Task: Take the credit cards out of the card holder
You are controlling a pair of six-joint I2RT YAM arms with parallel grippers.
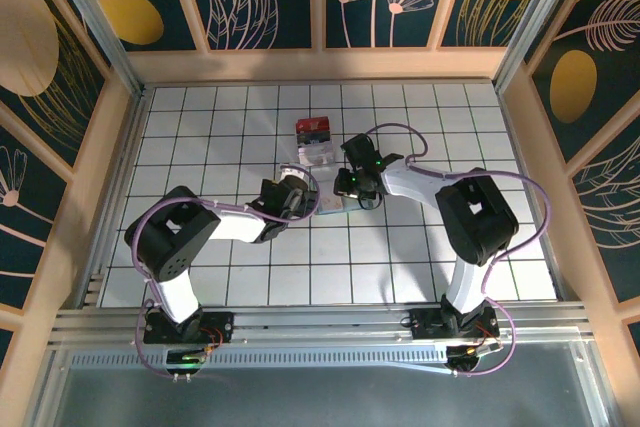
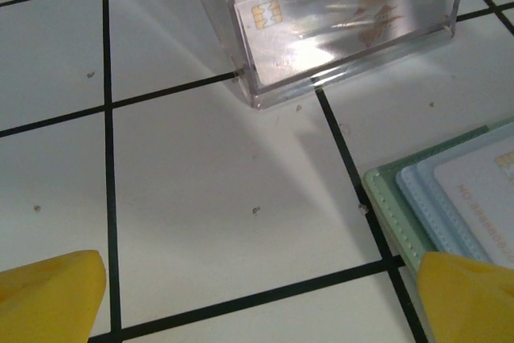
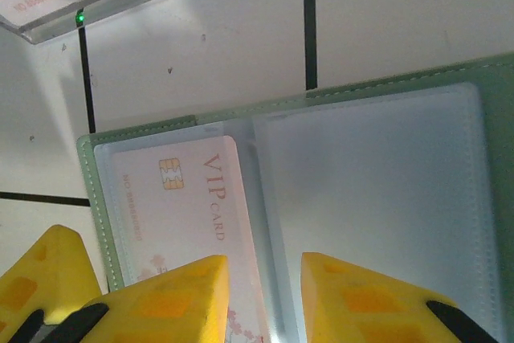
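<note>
Card holder open flat on bench at centre, between both arms, sleeves up, presumably so cards slide out from above. Left gripper hovering beside its corner, jaws wide open, likely ready to pin it. Right gripper over VIP card, jaws part-open, nothing pinched. Clear box just beyond on far side. Holder's long axis crossways to spine; card's long axis along spine, chip end toward box.
</note>
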